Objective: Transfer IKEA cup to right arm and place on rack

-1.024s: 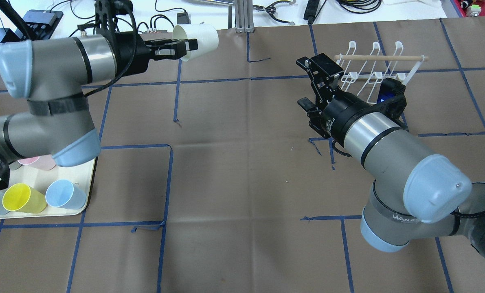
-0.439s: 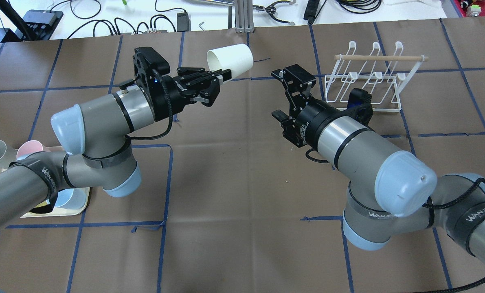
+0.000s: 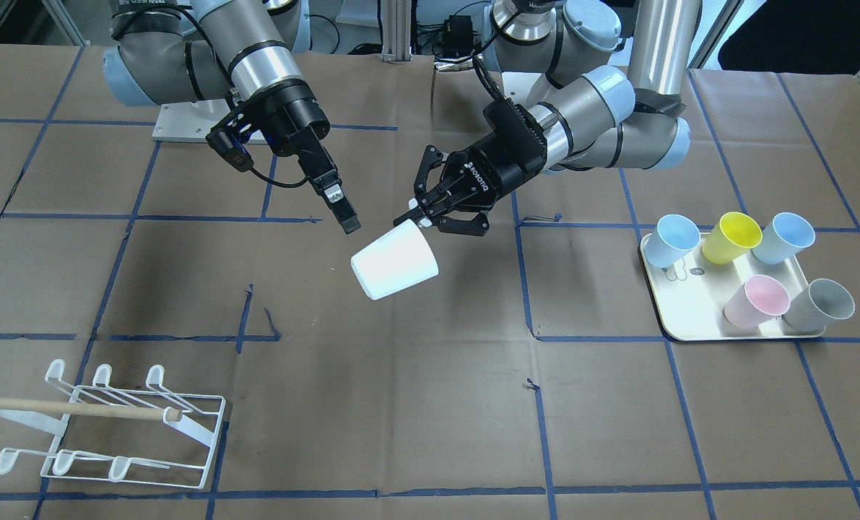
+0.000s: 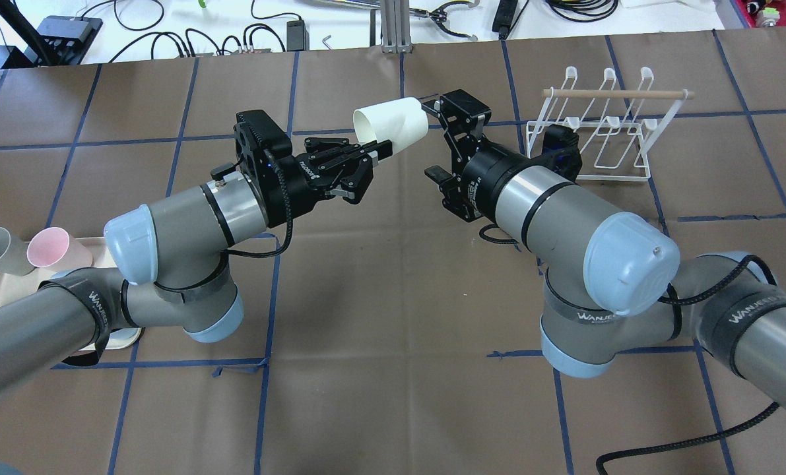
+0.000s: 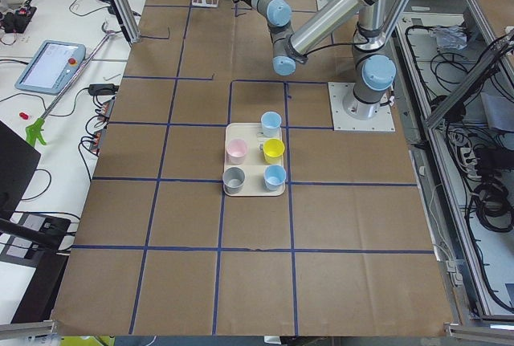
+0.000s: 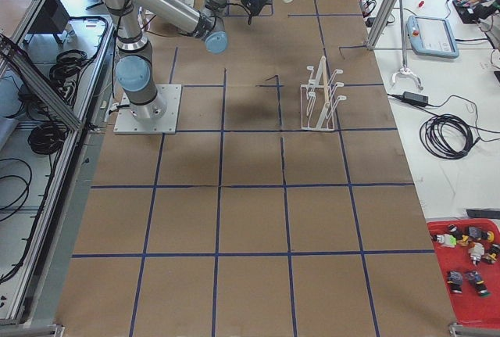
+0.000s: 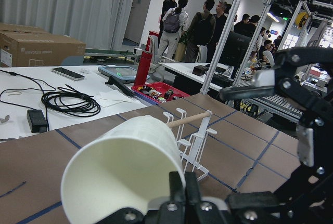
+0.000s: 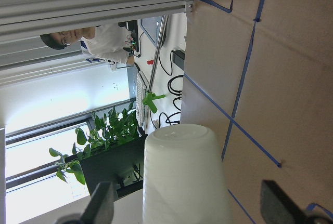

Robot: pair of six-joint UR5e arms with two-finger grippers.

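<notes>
1. Cup position: the white cup (image 4: pixel 393 122) hangs in the air over the middle of the table (image 3: pixel 430 404). It lies tipped on its side, with its open mouth toward the left arm (image 4: pixel 188 224) and its closed bottom toward the right arm (image 4: pixel 564 204).
2. Left gripper (image 4: pixel 374 152): its jaws are clamped on the cup's wall at the lower edge of the rim. The left wrist view shows the fingers pinched together right under the mouth.
3. Right gripper (image 4: pixel 431 137): its jaws stand wide apart. In the right wrist view, 1 fingertip (image 8: pixel 101 203) shows on each side of the cup's bottom, with a gap between each tip and the cup.
4. Rack (image 4: pixel 594 125): the white wire frame stands on the table on the robot's right, with a wooden rod (image 4: pixel 617 94) across its top. It sits beyond the right gripper and well apart from the cup.
5. Tray (image 3: pixel 689 318): it lies on the robot's left side of the table and carries 5 cups. They are a blue cup (image 3: pixel 671 238), a yellow cup (image 3: pixel 729 235), a second blue cup (image 3: pixel 783 235), a pink cup (image 3: pixel 754 300) and a grey cup (image 3: pixel 819 303).
</notes>
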